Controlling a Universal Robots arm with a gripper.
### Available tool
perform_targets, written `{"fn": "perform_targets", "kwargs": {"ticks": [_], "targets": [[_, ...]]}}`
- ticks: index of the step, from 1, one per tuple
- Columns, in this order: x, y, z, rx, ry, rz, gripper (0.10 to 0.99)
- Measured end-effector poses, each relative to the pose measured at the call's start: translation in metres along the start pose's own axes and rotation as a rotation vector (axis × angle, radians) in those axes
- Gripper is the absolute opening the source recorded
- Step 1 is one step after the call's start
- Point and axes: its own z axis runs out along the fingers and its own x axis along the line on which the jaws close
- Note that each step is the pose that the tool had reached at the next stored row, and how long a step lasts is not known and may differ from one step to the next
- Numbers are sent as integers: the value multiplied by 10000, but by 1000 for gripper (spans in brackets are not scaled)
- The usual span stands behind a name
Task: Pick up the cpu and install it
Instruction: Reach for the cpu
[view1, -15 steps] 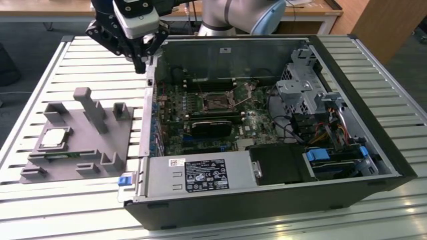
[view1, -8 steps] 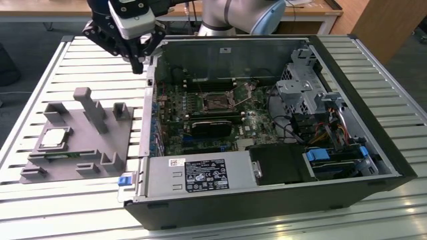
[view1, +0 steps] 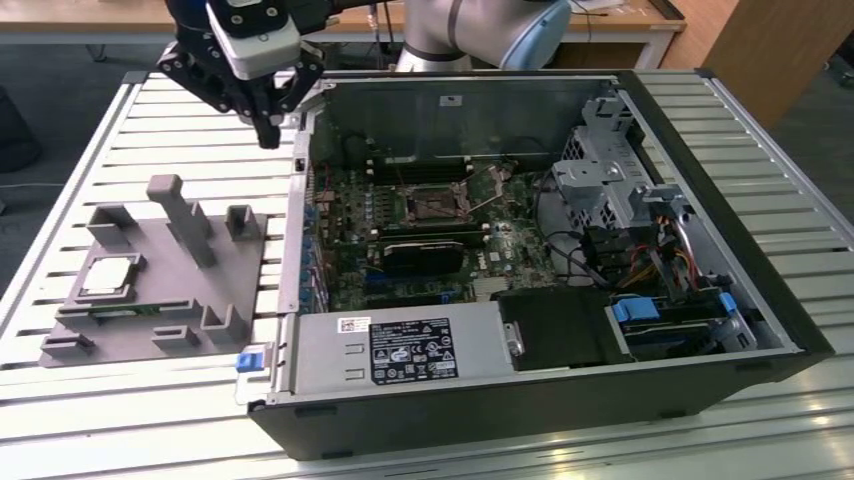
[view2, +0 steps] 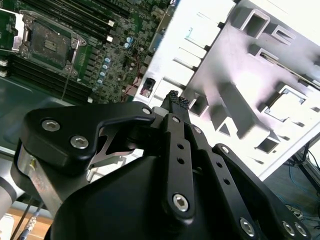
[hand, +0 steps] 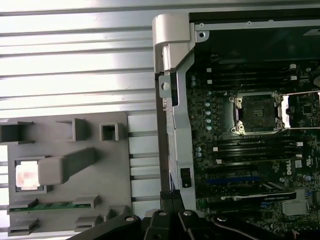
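Observation:
The cpu (view1: 110, 275) is a small square chip with a shiny top, lying flat in a recess of the grey fixture (view1: 147, 310) at the exterior view's left; the first wrist view has the cpu (hand: 27, 175) beside a grey block. My gripper (view1: 267, 135) hangs high above the table beside the computer case's far left corner, well away from the chip. Its fingers are shut with nothing between them, and the gripper (view2: 176, 100) tips meet in the second wrist view. The bare socket (view1: 434, 208) sits on the motherboard, also seen as the socket (hand: 257, 112) in the first wrist view.
The open computer case (view1: 534, 400) lies on a slatted metal table (view1: 80, 150). Inside are a black card (view1: 420, 255), drive cages (view1: 601, 170), cables and a power supply (view1: 400, 350). The fixture carries upright grey posts (view1: 180, 215) and a green memory stick (hand: 50, 204).

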Motion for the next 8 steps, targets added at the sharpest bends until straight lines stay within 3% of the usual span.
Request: {"fn": "perform_targets", "kwargs": {"ticks": [8], "targets": [[68,-5,5,1,0,0,106]]}}
